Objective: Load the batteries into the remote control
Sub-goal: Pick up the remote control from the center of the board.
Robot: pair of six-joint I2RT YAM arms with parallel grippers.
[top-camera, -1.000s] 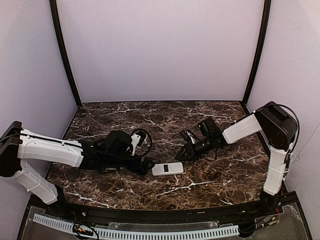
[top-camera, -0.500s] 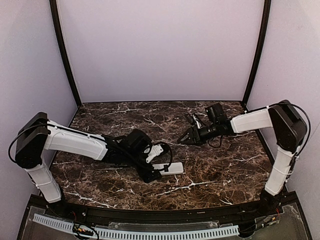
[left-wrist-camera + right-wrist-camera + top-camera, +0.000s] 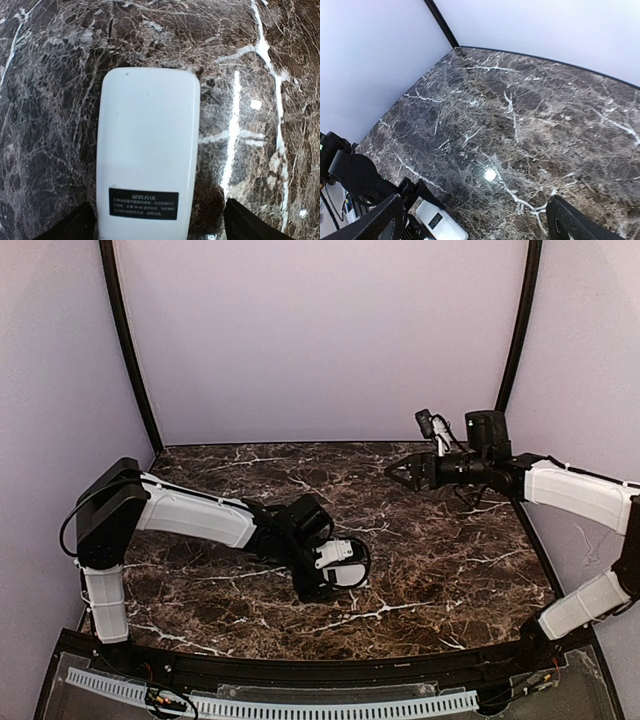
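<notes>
left claw (image 3: pixel 162 227) spread wide, a fingertip either side of the flat white plastic remote control (image 3: pixel 147 145), lying back-up mid-table on the dark marble tabletop (image 3: pixel 260 100). Arm reaches low over it, so from above it's mostly hidden. right claw (image 3: pixel 405 472) gapes wide too, raised far right

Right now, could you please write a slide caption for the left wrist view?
Open left gripper straddling the white remote control, label side up, on the marble table.

Smooth white plastic remote control (image 3: pixel 147 150) on glossy, dark, veined marble-look table (image 3: pixel 50 75).
</notes>
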